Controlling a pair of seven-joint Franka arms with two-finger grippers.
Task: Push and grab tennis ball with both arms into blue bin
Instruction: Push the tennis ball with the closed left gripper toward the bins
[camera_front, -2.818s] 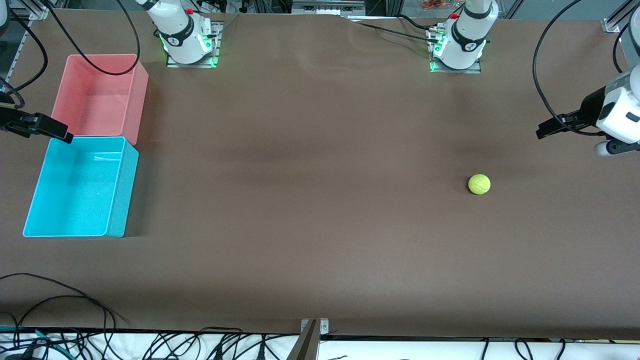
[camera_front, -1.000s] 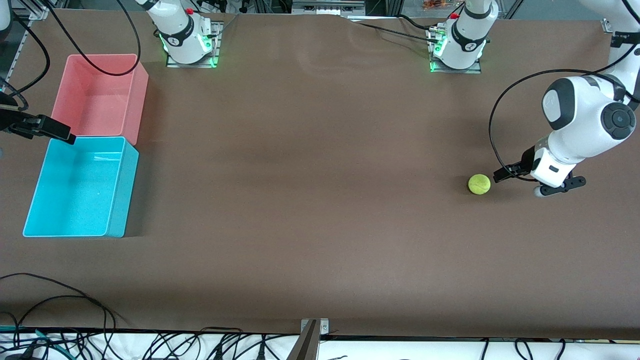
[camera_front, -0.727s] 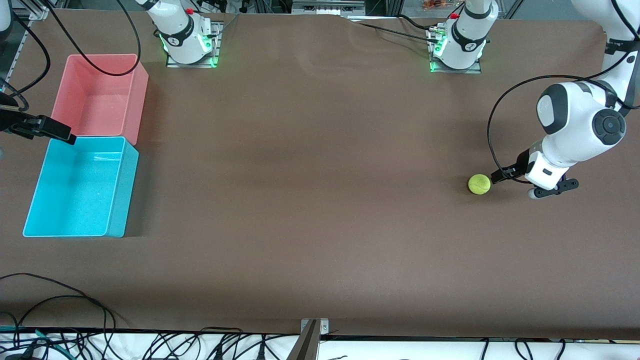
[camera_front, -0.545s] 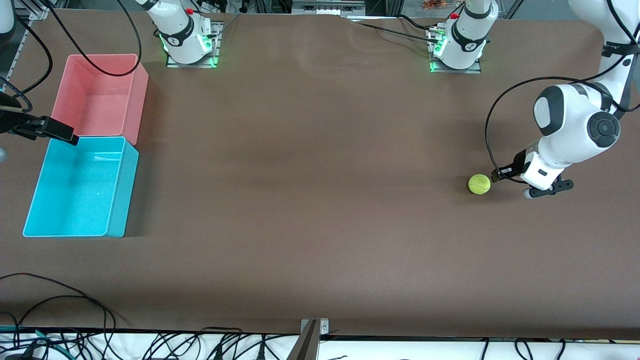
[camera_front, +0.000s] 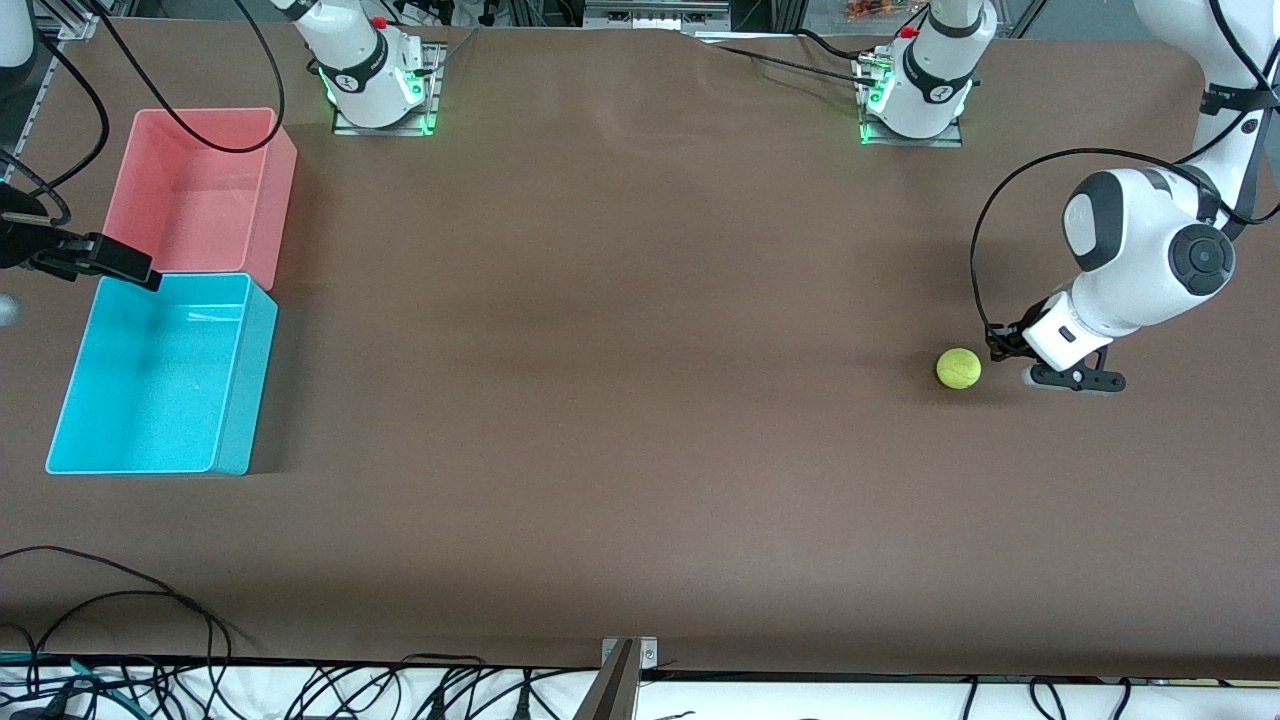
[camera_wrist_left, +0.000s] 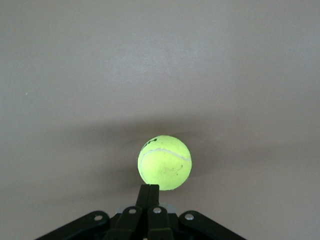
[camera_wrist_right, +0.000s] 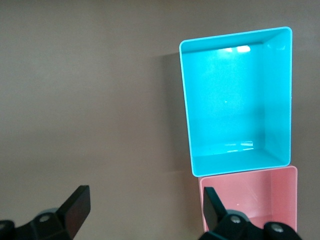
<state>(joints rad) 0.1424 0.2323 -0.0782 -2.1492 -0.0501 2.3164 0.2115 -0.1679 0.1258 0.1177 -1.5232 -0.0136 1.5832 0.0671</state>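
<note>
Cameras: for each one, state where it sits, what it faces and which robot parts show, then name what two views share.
Front view: high across the table, facing both bases; the shut left gripper is low beside the tennis ball.
Left wrist view: on the left arm, looking past its shut gripper at the ball.
Right wrist view: on the right arm, above the blue bin and pink bin; its open gripper shows.
Shared: front and left wrist views show the ball.

The tennis ball (camera_wrist_left: 164, 162) looks fuzzy and felt-like, matt, with a pale smooth seam. The blue bin (camera_wrist_right: 237, 97) and the pink bin (camera_front: 200, 190) look like smooth plastic with glossy glints inside. The table (camera_front: 620, 400) is matt brown. The arm shells look glossy white plastic, the gripper fingers (camera_wrist_right: 75, 206) matt black
</note>
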